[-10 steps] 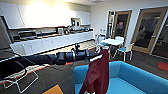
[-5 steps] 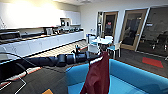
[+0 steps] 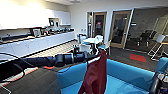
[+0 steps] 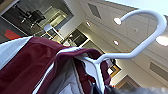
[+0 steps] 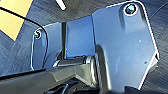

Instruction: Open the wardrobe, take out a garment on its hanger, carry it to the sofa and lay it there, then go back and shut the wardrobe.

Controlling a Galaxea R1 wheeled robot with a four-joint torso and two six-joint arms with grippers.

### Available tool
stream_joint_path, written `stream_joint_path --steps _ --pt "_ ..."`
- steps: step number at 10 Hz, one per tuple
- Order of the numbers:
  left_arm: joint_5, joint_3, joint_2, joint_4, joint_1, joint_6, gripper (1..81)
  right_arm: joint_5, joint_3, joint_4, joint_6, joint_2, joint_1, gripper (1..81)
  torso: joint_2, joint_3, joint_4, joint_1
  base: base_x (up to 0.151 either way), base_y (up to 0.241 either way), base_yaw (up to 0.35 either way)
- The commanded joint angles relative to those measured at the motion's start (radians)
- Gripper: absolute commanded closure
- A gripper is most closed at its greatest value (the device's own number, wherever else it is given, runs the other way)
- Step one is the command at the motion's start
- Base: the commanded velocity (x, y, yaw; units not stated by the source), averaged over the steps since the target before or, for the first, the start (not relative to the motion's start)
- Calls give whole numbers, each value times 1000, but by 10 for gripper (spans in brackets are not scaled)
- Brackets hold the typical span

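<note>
The maroon garment with white trim hangs over the seat of the turquoise sofa. My left arm reaches in from the left, and its gripper is shut on the hanger at the top of the garment. In the left wrist view the white hanger shows its curved hook against the ceiling, with the garment's maroon shoulder and white sleeve draped below it. The sofa's near arm lies just under my left forearm. A dark object with things on it stands at the sofa's right end.
A long white kitchen counter runs along the left wall. A small white table with chairs stands behind the sofa. Wooden-framed glass doors, a red floor patch and a white folding chair lie beyond.
The camera has swung to the right, so the sofa's right end shows. The garment still hangs from my left gripper, now further over the sofa seat.
</note>
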Motion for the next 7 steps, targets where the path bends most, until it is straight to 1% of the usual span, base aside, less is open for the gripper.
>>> stream_joint_path --steps 1,7 --pt "-84 9 4 21 -191 13 811 -50 7 -7 -3 6 40 10 0 0 0 1 0 0 -280" --pt "-82 13 7 21 -191 11 811 -50 7 -7 -3 6 39 10 0 0 0 1 0 0 -283"
